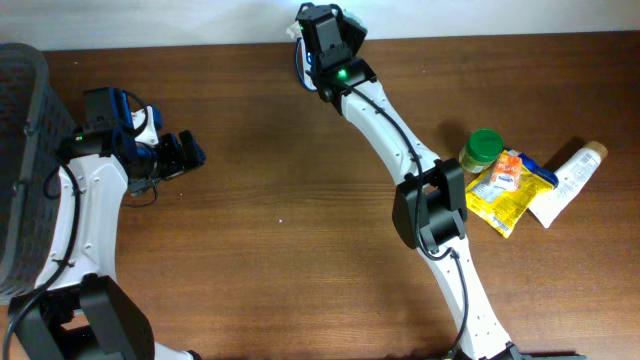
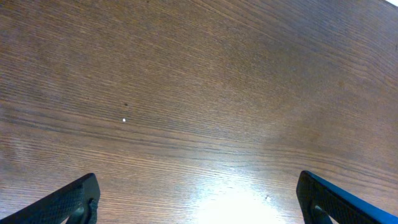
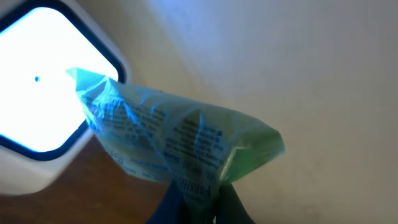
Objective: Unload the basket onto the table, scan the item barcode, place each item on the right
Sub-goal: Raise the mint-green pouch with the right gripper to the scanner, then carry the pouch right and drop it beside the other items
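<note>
Green packet [image 3: 186, 146] held up in front of the scanner [image 3: 37, 93], clenched in the right pincer [image 3: 200, 198].

The crinkled, printed film packet is gripped by its lower edge, and its upper corner overlaps the scanner's glowing white window. The scanner stands at the far edge of the surface [image 1: 280, 200], against the pale wall. Well to the scanner's right, and nearer, lie a green-lidded jar [image 1: 484, 148], a yellow pouch [image 1: 500, 195] and a white tube [image 1: 568, 180], close together. Far to the scanner's left, the left pincer [image 2: 198, 199] hangs released over bare wood with its jaws wide, beside a dark basket [image 1: 25, 150].
</note>
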`<state>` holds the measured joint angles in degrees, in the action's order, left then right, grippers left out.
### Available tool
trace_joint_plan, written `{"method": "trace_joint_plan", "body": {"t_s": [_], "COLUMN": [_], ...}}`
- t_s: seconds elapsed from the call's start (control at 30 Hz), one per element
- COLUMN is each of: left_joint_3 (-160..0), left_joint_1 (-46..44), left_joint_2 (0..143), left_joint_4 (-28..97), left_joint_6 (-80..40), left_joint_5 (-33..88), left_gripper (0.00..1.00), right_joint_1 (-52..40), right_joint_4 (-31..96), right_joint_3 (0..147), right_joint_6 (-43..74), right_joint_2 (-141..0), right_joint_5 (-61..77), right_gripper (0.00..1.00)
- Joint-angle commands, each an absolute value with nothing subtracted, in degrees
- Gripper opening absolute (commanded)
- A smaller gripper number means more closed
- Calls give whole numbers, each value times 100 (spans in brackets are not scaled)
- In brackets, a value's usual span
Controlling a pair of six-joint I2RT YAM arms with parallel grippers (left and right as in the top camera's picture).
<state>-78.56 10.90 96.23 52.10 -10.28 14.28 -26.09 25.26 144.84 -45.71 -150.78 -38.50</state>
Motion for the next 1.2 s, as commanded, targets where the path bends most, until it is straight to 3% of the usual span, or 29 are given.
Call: {"method": "trace_joint_plan", "body": {"t_s": [0.0,0.23,0.37,0.6,0.83,1.17], "left_joint_3": [-7846,-7846,-7846,-7846,-7846,-7846], "left_joint_1": [1105,1105,1105,1105,1105,1105], "left_joint_2": [9708,9708,9708,9708,9708,9708], "left_joint_4": [5216,5214,5216,5214,5214,5214], "left_joint_6": [-1017,-1017,-1020,-1017,-1017,-1020], "left_joint_5": [1409,1409,1409,1409,1409,1409], "left_gripper": [99,99,99,99,99,99], "right_joint_1": [-2615,-2585,-2585,-2585,-2263,-602], "right_joint_4": [3192,5050,7266,9695,9712,8803], "right_joint_3": [14505,14508,14508,14344,12779,10313], "right_joint_6": [-2263,-764,259,1411,1605,2034], "right_joint_2": [-13703,-12145,-11271,-11161,-11163,-11163], "right_joint_5": [-3212,-2412,-2040,-1090,-1072,-1092], "right_gripper": [4,4,4,4,4,4]}}
